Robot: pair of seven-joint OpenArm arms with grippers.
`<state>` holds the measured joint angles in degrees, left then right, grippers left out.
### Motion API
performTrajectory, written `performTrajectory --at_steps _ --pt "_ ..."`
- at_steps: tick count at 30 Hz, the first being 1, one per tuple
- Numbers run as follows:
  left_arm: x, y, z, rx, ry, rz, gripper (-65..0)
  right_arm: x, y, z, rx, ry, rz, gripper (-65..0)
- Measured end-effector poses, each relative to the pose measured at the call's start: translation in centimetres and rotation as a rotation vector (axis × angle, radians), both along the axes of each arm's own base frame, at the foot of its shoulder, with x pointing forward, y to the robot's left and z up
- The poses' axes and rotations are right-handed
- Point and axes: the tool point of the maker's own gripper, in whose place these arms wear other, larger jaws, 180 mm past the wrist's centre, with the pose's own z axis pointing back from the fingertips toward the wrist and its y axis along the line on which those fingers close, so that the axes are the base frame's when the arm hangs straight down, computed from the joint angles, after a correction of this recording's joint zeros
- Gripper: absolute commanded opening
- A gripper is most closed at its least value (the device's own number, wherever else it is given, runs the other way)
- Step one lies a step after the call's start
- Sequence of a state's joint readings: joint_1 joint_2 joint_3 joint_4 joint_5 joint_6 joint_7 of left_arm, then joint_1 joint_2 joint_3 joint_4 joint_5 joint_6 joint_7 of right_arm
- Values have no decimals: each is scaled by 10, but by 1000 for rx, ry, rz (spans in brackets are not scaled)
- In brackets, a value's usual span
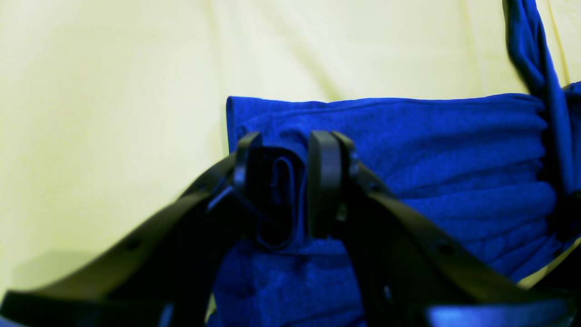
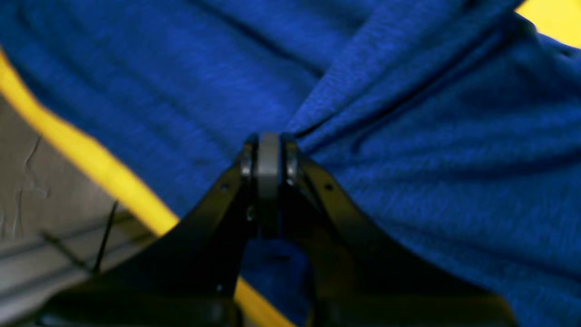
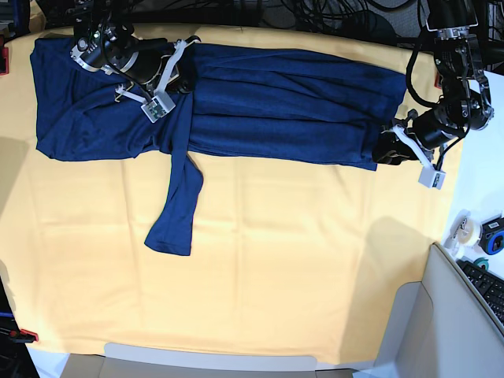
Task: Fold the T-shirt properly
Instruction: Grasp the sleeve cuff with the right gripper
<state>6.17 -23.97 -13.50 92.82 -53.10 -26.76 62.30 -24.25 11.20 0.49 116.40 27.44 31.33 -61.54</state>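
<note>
On the far half of the yellow cloth (image 3: pixel 260 260) lies the shirt (image 3: pixel 283 102), pinched at one end by our left gripper (image 1: pixel 286 181) and nearer the middle by our right gripper (image 2: pixel 268 159), so uneven pulls may bunch it or drag its loose sleeve (image 3: pixel 177 209).

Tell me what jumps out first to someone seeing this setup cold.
The dark blue shirt stretched lengthwise across the far side of the yellow tablecloth, one sleeve trailing toward the near edge. Next, an arm at one end and another partway along: the left gripper has its jaws clamped on a bunched fold at one end, and the right gripper pinches fabric nearer the middle.
</note>
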Motion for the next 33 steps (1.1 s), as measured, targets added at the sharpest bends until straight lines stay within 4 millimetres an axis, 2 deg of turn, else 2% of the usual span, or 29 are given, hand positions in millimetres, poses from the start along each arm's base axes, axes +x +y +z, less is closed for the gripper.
performTrajectory --at_steps 5,7,9,13,15,16,19,21,24,27,29,33 --pt "1 -4 -1 -15 -6 4 -477 -1 -3 -1 -18 2 13 -646" --pt "1 -6 -1 -20 -6 5 -477 0 -4 -1 -19 0 11 -621" --pt "0 -7 -1 -23 -5 5 -477 1 -5 -1 -25 -2 13 -553" --pt "1 -8 -2 -26 -6 5 -477 1 -5 -1 -23 -1 13 -370" --pt "0 -10 -2 -31 -4 6 -477 3 -4 0 -21 -8 11 -312" --pt "0 -10 -3 -33 -3 6 -477 8 -4 2 -19 -18 8 -296" --pt "0 -14 -4 -36 -2 -1 -477 40 0 20 -4 -107 1 -297" --pt "-2 -22 -7 -36 10 -27 -477 66 4 38 22 -177 -34 -298" --pt "-4 -32 -10 -49 18 -50 -477 94 9 63 90 -259 -93 -298" --pt "-4 -34 -10 -50 18 -54 -477 126 -5 79 151 -308 -233 -298" --pt "-4 -33 -11 -45 20 -54 -477 146 -21 74 227 -267 -405 -298" --pt "-3 -32 -10 -45 19 -52 -477 165 -49 38 295 -125 -610 -298"
